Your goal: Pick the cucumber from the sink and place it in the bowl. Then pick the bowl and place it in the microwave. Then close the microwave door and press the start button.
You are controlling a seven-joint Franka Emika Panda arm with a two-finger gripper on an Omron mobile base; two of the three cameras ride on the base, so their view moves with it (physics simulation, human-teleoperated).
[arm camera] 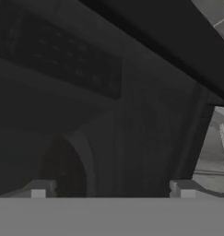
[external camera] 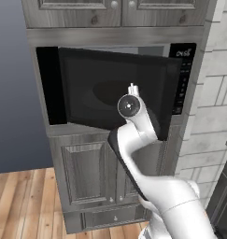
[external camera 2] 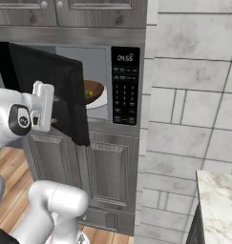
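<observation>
With the bowl (external camera 2: 92, 92) and cucumber (external camera 2: 89, 94) inside the microwave (external camera 2: 125, 86) beyond it, the empty, wide-open gripper (arm camera: 112, 188) presses the half-shut microwave door (external camera: 115, 88), which needs further pushing.

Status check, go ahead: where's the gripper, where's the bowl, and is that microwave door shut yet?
Gripper open, empty, up against the microwave door. Bowl with cucumber inside the microwave. Door part open, not yet latched. Nothing blocking its swing.
</observation>
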